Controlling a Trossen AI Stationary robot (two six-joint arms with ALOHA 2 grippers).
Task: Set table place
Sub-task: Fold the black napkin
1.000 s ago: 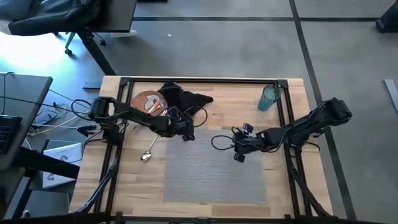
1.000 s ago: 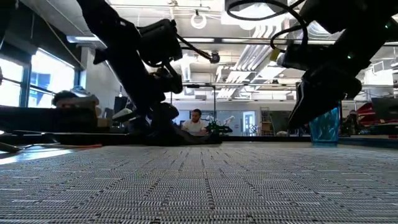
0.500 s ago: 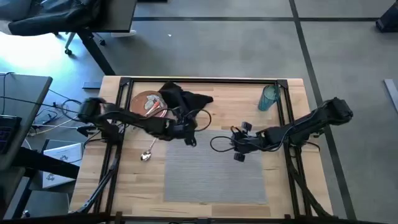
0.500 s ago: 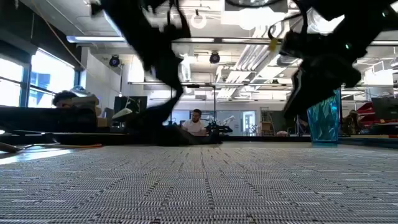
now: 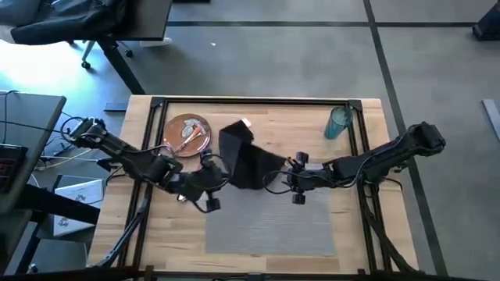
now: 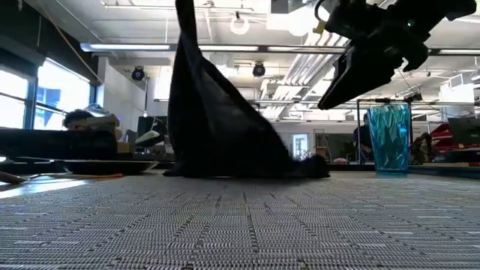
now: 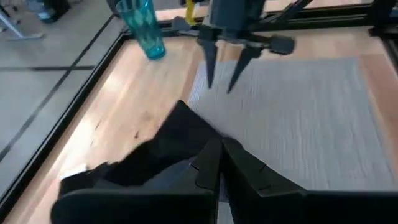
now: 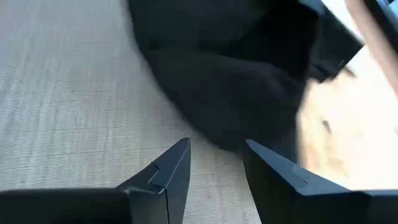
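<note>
The black napkin (image 5: pixel 248 160) rises to a peak (image 6: pixel 196 82) whose top leaves the low view. Its lower part rests at the far edge of the grey placemat (image 5: pixel 269 222). My left gripper (image 5: pixel 221 178) is shut on the napkin's left side (image 7: pixel 155 152). My right gripper (image 5: pixel 294 190) hangs open over the placemat just right of the napkin (image 8: pixel 230 68), fingers pointing down (image 7: pixel 221 84), with nothing between them. The orange-brown plate (image 5: pixel 187 133), with cutlery lying in it, sits at the far left. The teal tumbler (image 5: pixel 337 123) stands at the far right. My left gripper pinches a fold of the napkin (image 7: pixel 200 157) between its two shut fingers, coming level from the table's left. The fingers themselves hide the exact spot. The cloth hangs from the hold in a slack cone, and its lower end (image 6: pixel 300 169) lies on the table.
The table's black frame rails (image 5: pixel 258 100) run along the far edge and down both sides. Cables loop from both arms near the napkin (image 5: pixel 273 183). The tumbler (image 6: pixel 390 139) stands behind the right gripper (image 6: pixel 334 94). The near half of the placemat (image 6: pixel 240 225) is bare.
My left gripper has taken hold of the napkin and drawn back toward the table's near left. The napkin, which lay bunched beside the plate, has been pulled toward the placemat's far edge and raised into a peak. My right gripper has risen a little.
</note>
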